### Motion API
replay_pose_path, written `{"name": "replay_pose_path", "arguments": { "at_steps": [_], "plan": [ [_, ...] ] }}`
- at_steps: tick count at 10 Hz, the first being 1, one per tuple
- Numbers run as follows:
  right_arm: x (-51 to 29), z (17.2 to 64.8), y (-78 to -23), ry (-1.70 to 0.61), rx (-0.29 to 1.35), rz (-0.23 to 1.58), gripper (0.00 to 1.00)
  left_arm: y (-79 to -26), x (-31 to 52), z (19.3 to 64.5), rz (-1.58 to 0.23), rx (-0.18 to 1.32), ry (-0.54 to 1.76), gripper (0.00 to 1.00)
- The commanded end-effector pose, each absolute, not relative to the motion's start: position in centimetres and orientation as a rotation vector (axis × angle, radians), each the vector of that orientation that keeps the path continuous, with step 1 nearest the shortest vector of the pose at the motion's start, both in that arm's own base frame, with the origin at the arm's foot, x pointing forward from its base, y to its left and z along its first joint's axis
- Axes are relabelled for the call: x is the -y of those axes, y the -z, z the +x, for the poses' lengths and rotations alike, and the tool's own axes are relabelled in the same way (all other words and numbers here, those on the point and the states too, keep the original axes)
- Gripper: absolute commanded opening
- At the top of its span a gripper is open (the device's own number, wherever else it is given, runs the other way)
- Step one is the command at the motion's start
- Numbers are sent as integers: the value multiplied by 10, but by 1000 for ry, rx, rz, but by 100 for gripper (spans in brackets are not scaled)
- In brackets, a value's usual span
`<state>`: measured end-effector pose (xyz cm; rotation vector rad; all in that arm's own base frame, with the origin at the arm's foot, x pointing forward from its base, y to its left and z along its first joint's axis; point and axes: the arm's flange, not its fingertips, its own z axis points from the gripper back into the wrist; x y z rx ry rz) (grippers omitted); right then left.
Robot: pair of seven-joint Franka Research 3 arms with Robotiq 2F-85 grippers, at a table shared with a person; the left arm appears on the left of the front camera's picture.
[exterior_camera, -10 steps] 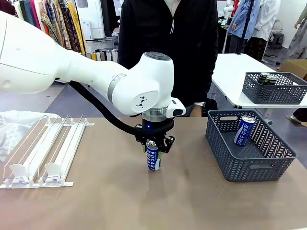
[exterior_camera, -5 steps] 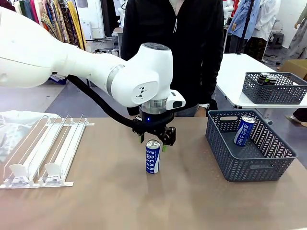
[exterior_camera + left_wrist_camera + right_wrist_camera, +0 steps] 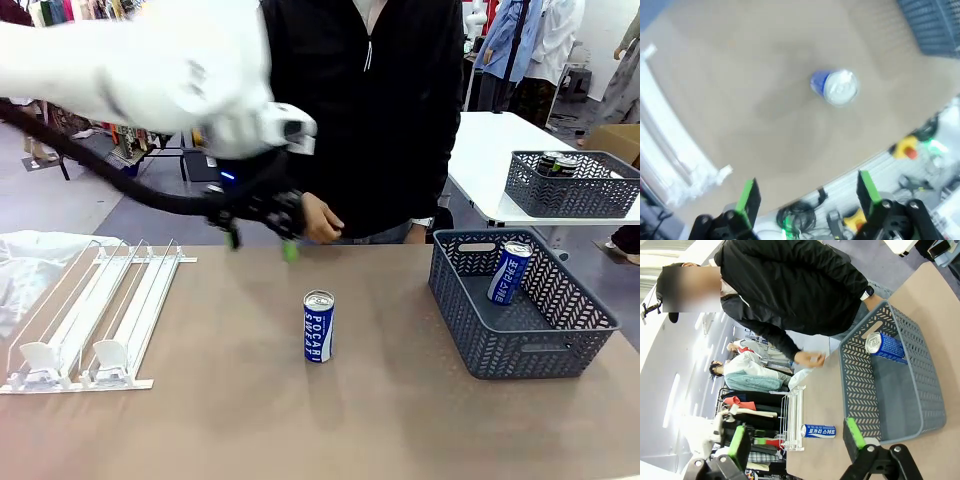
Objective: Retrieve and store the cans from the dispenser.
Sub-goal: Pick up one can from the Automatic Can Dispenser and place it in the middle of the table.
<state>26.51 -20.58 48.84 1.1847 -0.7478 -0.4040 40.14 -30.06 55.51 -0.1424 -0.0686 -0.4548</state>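
Note:
A blue can point(image 3: 318, 326) with white lettering stands upright alone in the middle of the table. My left gripper point(image 3: 261, 243) is open and blurred in the air, up and to the left of the can, holding nothing. From above, the can point(image 3: 837, 87) lies well ahead of the left gripper point(image 3: 807, 192). The white dispenser point(image 3: 90, 320) lies at the table's left with bare lanes. Another blue can point(image 3: 508, 272) leans inside the grey basket point(image 3: 520, 350). My right gripper point(image 3: 796, 437) is open and empty, with the basket point(image 3: 855, 390) and the standing can point(image 3: 818, 430) ahead of it.
A person in black stands at the far edge, one hand point(image 3: 320, 222) just beyond my left gripper. A second grey basket point(image 3: 570, 195) holding cans sits on a white table at the back right. Crumpled clear plastic point(image 3: 25, 260) lies beside the dispenser.
My left gripper opened and let go of the blue can, then rose and swung back to the left. The can stays upright on the table. The person's hand came forward.

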Motion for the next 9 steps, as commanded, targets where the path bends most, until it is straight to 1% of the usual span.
{"name": "replay_pose_path", "arguments": {
  "at_steps": [1, 2, 3, 5, 7, 9],
  "plan": [
    [206, 269, -490, 386, 785, 1196, 100, -577, 183, 397, -345, 23, 421, 100],
    [206, 269, -490, 386, 785, 1196, 100, -585, 124, 398, -443, 22, 379, 100],
    [206, 269, -490, 386, 785, 1196, 100, -587, 56, 395, -539, 39, 273, 100],
    [206, 269, -490, 386, 785, 1196, 100, -572, -50, 381, -723, 26, 163, 100],
    [206, 269, -490, 386, 785, 1196, 100, -541, -130, 359, -913, 78, 27, 100],
    [206, 269, -490, 386, 785, 1196, 100, -515, -171, 347, -1025, 108, -28, 100]
  ]
}}
